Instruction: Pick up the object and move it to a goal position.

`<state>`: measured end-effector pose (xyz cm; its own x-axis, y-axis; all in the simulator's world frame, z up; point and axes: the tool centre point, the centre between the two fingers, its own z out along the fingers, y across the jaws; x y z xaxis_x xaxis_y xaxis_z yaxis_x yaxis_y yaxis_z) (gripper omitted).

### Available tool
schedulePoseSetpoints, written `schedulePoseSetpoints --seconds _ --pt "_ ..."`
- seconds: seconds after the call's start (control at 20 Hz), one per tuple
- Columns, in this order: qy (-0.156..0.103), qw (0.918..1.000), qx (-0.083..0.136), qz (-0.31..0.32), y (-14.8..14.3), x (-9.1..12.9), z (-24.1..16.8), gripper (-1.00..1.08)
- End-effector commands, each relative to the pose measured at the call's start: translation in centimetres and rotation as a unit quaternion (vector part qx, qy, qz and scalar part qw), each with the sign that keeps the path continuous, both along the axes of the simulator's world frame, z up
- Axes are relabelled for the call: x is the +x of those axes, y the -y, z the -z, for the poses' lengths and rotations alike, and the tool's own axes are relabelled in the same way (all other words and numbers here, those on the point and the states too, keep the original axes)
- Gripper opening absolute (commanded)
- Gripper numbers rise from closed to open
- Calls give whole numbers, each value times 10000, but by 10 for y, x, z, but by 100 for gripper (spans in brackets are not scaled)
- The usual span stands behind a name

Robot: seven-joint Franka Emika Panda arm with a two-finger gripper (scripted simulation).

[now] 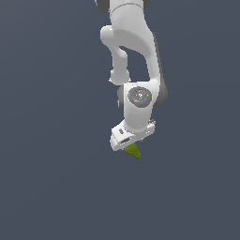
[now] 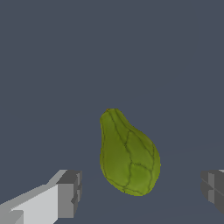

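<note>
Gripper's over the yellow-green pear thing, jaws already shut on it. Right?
Not quite. The gripper is over the yellow-green object, but the wrist view shows the jaws open: each of the fingers stands clear of the object, with a gap on both sides. Nothing is gripped yet.

You see one uniform dark blue-grey backdrop (image 1: pixel 47 140) filling both views. It shows no seam or edge. Lighting is even and diffuse, with only faint tonal variation across it.
</note>
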<state>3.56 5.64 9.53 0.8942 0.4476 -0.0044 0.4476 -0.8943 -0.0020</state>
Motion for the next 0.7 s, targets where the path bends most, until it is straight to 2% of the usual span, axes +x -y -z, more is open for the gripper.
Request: schedulePoseSetpoints --seconds 0.0,0.35,0.65 --pt "19 9999 1 -117 -2 3 3 100" --pt "17 9999 1 -131 -3 3 8 100" --pt "21 9999 1 -149 -3 2 36 100"
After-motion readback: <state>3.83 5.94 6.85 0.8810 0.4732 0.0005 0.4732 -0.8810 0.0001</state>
